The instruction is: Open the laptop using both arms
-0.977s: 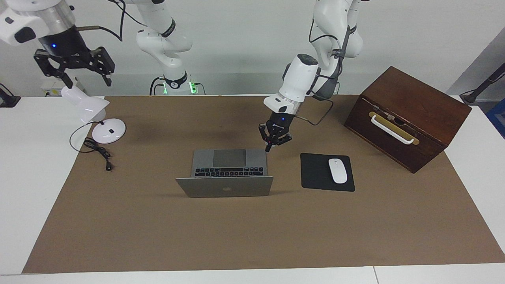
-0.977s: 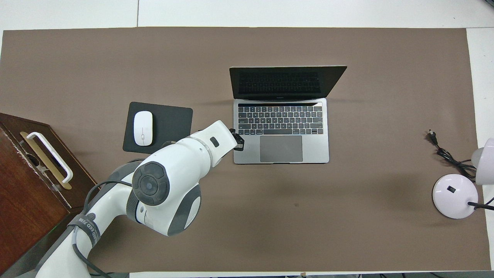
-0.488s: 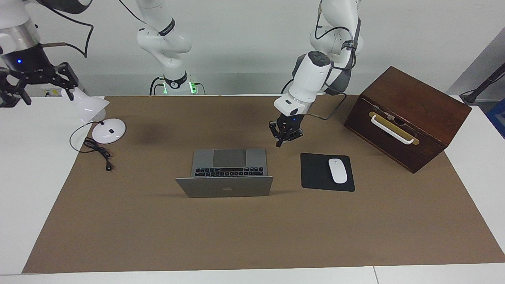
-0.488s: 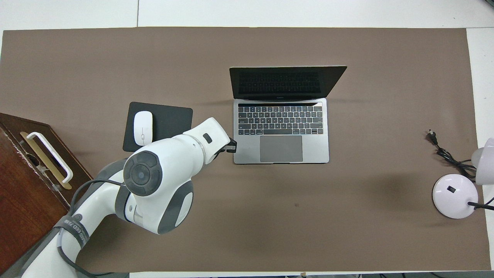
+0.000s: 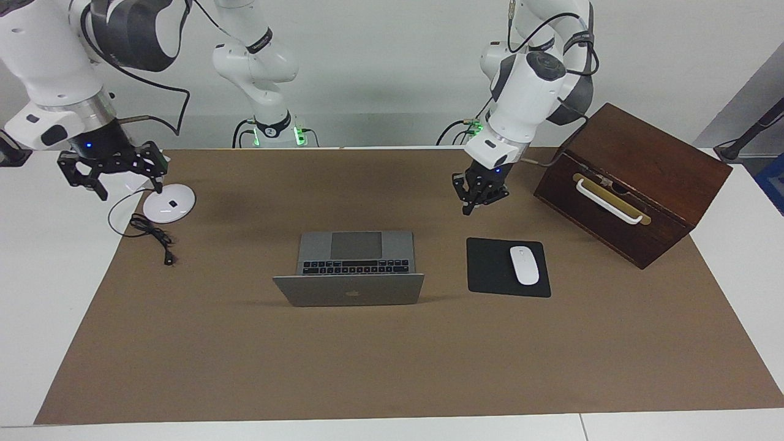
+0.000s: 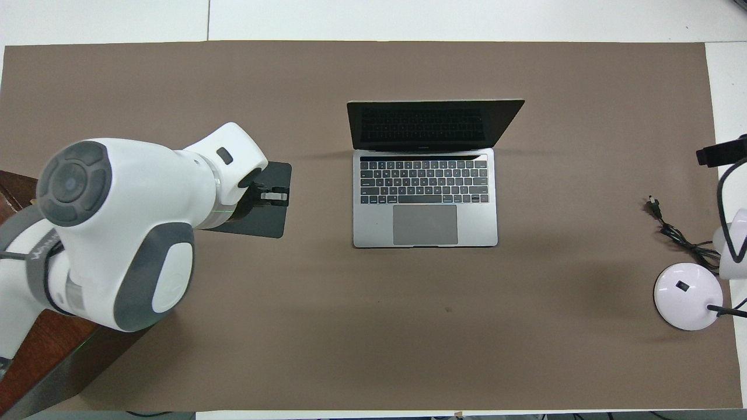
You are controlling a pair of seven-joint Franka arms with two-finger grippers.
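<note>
Laptop [image 5: 349, 269] open mid-mat, dark apple logo on lid, screen off, nothing touching it. Mouse pad [image 5: 490, 266] with white mouse [image 5: 524, 264] beside it toward left arm's end. Left gripper [image 5: 469, 210] clenched, empty, up over the pad's edge toward the laptop. Right gripper [image 5: 125, 188] fingers spread, empty, over lamp [image 5: 168, 202].

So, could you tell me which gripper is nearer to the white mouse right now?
The left gripper: it hangs, shut, over the edge of the mouse pad where the mouse lies. The right gripper is over the lamp's base, at the table's right-arm end.
</note>
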